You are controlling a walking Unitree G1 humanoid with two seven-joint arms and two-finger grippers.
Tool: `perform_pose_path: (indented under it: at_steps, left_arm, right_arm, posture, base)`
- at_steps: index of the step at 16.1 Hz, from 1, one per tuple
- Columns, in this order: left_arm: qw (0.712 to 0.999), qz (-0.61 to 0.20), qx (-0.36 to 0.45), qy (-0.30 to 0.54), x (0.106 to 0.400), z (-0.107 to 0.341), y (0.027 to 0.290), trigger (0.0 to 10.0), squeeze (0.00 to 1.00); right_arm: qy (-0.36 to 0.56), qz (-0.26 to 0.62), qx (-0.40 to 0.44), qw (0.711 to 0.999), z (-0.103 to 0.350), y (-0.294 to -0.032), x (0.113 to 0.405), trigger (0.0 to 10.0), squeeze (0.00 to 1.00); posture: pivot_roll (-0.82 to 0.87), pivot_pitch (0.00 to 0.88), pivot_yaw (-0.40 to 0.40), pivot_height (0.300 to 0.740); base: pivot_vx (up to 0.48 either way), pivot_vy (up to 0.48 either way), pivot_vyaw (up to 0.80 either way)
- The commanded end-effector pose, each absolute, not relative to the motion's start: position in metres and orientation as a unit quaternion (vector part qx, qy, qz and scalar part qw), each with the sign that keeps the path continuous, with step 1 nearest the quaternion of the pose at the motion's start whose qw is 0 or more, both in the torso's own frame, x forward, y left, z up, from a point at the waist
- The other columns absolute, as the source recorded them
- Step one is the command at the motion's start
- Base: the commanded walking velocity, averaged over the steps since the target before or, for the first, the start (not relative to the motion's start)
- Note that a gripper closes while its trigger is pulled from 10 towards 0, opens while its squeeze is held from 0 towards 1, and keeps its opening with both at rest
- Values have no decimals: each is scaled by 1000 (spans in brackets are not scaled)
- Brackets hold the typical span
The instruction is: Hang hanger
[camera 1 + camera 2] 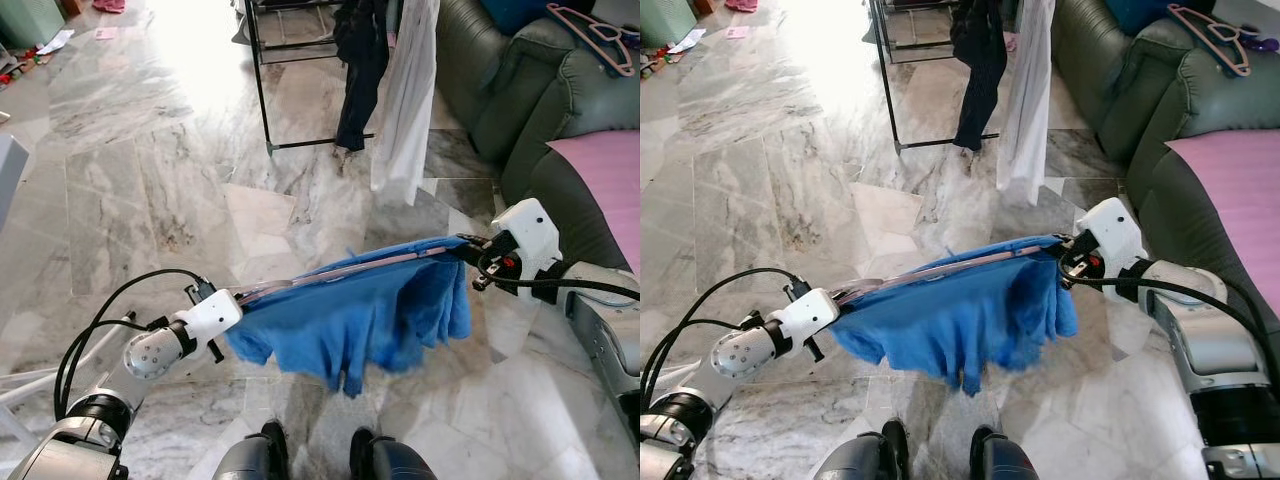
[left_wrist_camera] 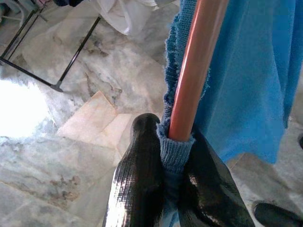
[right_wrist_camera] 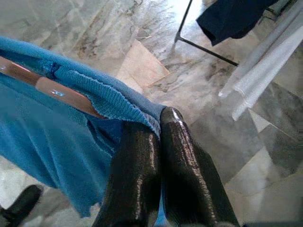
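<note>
I have the pink-copper plastic hanger (image 1: 340,268) stretched nearly level between my two arms, above the grey marble floor (image 1: 150,180) and just ahead of my feet, with a bright blue knitted garment (image 1: 360,320) draped over it and sagging below. My left gripper (image 2: 171,165) is clamped on the hanger's near end, its fingers pinching knit and bar together. My right gripper (image 3: 158,137) is closed on the other end, mostly on the blue fabric edge as far as I can tell. The black metal clothes rack (image 1: 265,90), already carrying a dark garment (image 1: 360,70) and a white garment (image 1: 405,110), stands well ahead, beside the dark green sofa (image 1: 520,110). My worry: the right grip seems to hold cloth rather than bar, so the hanger could slide out on the way. The dangling hem may also snag the rack's frame.
</note>
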State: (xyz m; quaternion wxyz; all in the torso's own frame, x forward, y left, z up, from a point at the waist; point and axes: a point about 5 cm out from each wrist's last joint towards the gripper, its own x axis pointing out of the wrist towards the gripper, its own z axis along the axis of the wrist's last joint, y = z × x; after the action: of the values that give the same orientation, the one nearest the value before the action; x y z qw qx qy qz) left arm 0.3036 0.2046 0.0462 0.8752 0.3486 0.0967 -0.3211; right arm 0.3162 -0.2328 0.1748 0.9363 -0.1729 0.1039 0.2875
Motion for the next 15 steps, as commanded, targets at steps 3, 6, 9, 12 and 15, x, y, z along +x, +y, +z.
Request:
perform_pose_path:
  at_steps: [3, 6, 9, 12, 15]
  left_arm:
    - [864, -228, 375, 246, 272, 19, 271, 10000, 0]
    - [857, -238, 383, 251, 271, 16, 268, 10000, 0]
    - [849, -249, 399, 241, 272, 13, 259, 10000, 0]
    - [851, -255, 392, 237, 273, 10, 250, 10000, 0]
    - [865, -257, 366, 226, 279, 10, 235, 10000, 0]
  right_arm:
    - [65, 123, -209, 968, 216, -279, 324, 0, 0]
    - [21, 96, -167, 981, 237, -271, 334, 0, 0]
    - [-14, 87, -97, 991, 248, -254, 343, 0, 0]
    - [-29, 94, -67, 993, 255, -238, 349, 0, 0]
    - [-33, 118, -52, 991, 254, -215, 353, 0, 0]
  posture:
    - [-237, 234, 39, 740]
    - [-238, 236, 44, 740]
    - [-237, 237, 41, 740]
    - [-235, 237, 39, 740]
    - [-233, 236, 35, 740]
  base:
    - [0, 0, 0]
    - [0, 0, 0]
    - [0, 0, 0]
    - [0, 0, 0]
    - [0, 0, 0]
